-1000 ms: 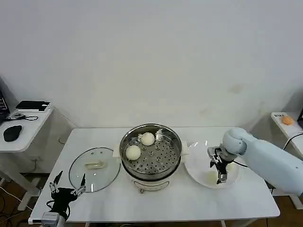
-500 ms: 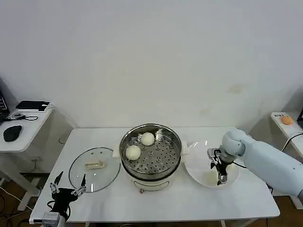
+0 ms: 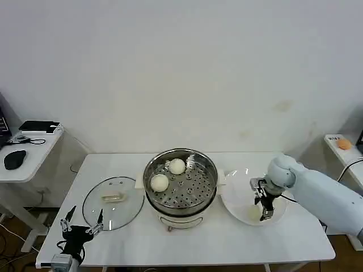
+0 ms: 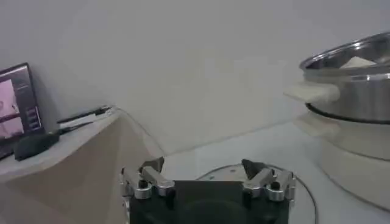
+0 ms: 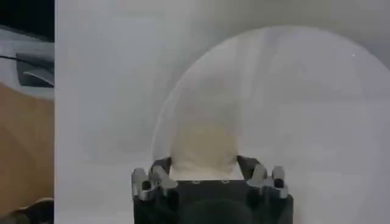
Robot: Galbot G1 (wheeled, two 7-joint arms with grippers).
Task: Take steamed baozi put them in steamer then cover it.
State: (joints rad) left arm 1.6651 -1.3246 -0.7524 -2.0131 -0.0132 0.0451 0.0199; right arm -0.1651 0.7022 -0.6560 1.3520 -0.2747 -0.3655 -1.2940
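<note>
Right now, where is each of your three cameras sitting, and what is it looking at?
Head view: up high, looking down at the white table, shiny round steel steamer, round glass lid and flat white plate; both arms show.
Left wrist view: low by the table's near left corner, facing the back wall, steamer at the right edge; left gripper open.
Right wrist view: above the plate, right gripper around a cream-white round bun.
Shared: head and left wrist views both show steamer and lid.

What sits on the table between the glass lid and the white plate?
In the head view, the steamer stands between the cover and the plate, with two steamed baozi inside.
</note>
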